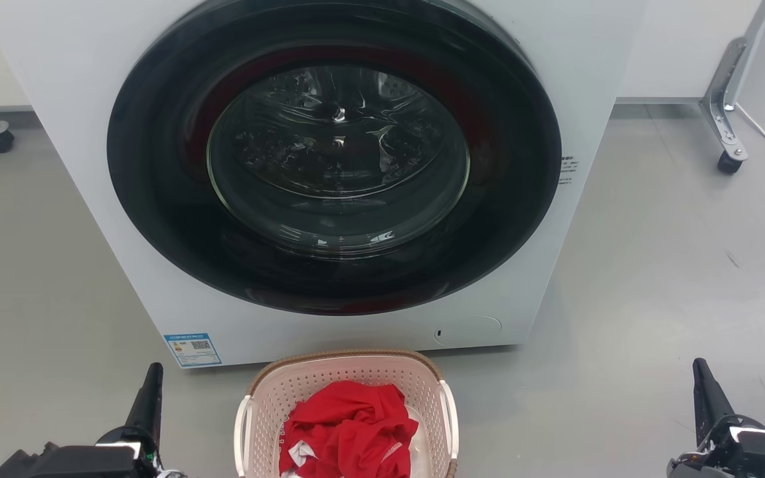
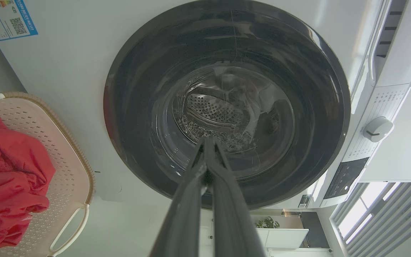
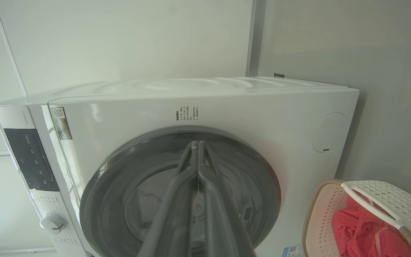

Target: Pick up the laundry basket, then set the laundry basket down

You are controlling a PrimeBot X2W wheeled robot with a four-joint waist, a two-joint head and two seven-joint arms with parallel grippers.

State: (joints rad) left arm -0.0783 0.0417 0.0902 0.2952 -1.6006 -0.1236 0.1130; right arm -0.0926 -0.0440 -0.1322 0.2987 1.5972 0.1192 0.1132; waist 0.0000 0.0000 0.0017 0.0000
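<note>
Grey, smooth floor (image 1: 655, 265) is stretching along both sides of the head view, and a big white front-loading washing machine (image 1: 84, 166) with a round dark glass door (image 1: 336, 159) is standing across the upper middle of the frame. I am seeing the small pale-pink perforated plastic laundry basket (image 1: 349, 366), with its brown woven-look rim and two white side handles, sitting on the floor at the bottom centre, just in front of the machine's lower edge. A crumpled red garment (image 1: 349, 425) is lying inside it.

The left tool (image 1: 151, 388) is pointing up at the lower left of the frame and the right tool (image 1: 704, 385) at the lower right, both apart from the laundry basket and touching nothing.

In the left wrist view I am watching that tool's two long dark fingers (image 2: 187, 200) lying pressed together at the tips, pinching nothing, aimed at the glass door, with the laundry basket at the left edge. In the right wrist view the fingers (image 3: 170, 207) are likewise pressed together and empty, with the laundry basket in the lower right corner.

A blue label sticker (image 1: 192, 349) is showing on the machine's lower left corner.
</note>
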